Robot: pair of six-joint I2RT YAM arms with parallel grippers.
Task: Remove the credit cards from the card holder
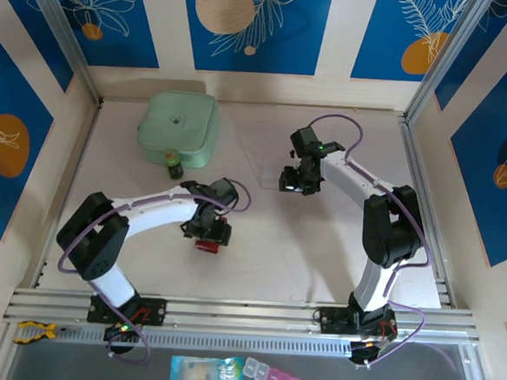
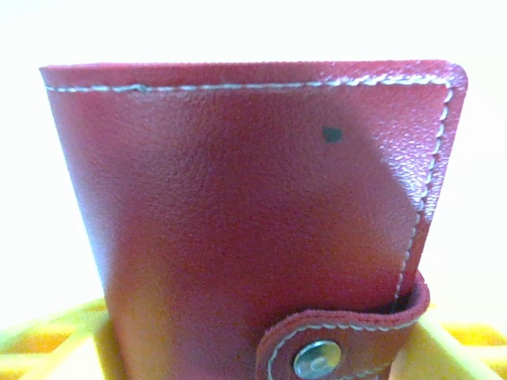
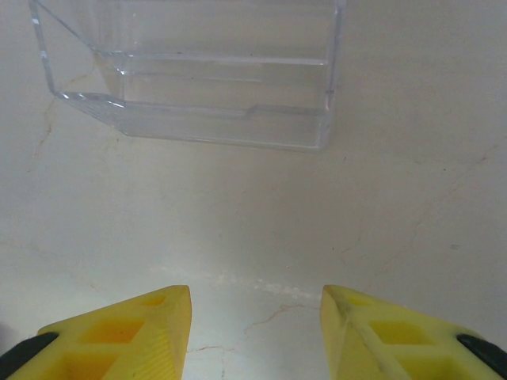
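Left gripper over the closed wallet, right gripper open near a clear tray.

In the top view the red wallet is left of centre, under the left gripper and below the mint case at upper left. In the left wrist view the wallet stands between the yellow fingers, folded, its snap tab fastened at lower right. The jaws flank it on both sides, but I cannot tell whether they are clamped on it. In the right wrist view the jaws stand apart over bare table, nothing between them, and the tray sits apart at the top of the frame.
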